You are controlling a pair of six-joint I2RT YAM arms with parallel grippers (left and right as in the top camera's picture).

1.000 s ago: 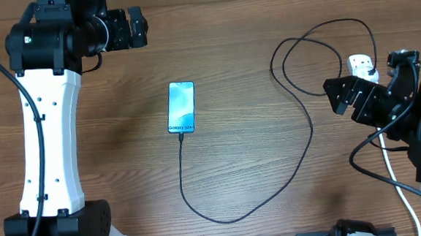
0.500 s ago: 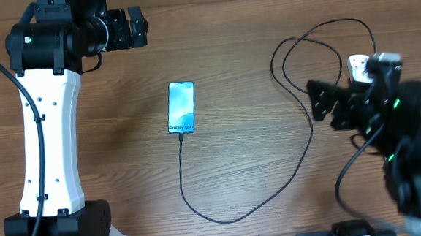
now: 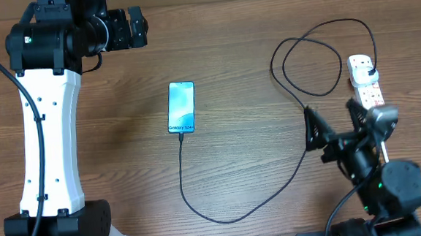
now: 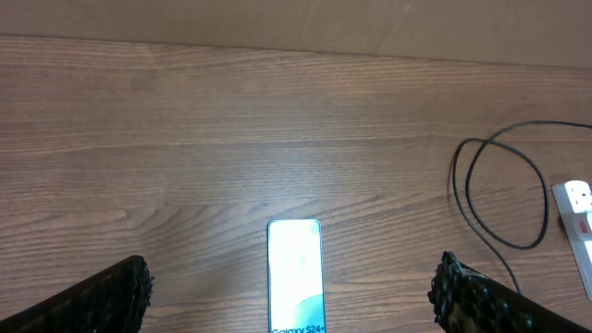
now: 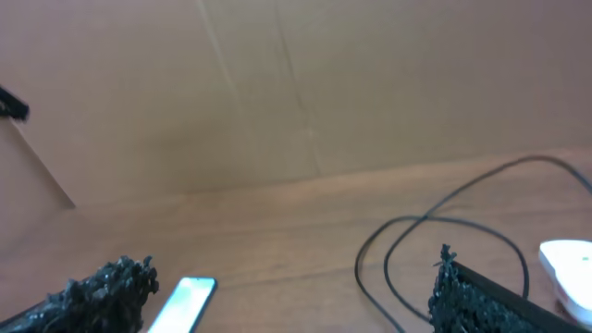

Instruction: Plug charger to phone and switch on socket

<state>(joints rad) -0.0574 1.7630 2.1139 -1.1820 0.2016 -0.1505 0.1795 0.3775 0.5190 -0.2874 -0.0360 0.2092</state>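
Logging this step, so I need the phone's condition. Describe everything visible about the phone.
The phone is a slim, dark-edged rectangle; its lit screen shows a light blue-teal gradient with "Galaxy S24+" text. It lies flat, screen up, on the wooden table. The thin black charger cable meets its near short edge, apparently plugged in. Nothing else touches it.

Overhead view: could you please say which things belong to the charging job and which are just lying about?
Job: slim smartphone with teal screen; long thin black charger cable; white power strip with red switches.
Lying about: only the brown wooden table beneath.
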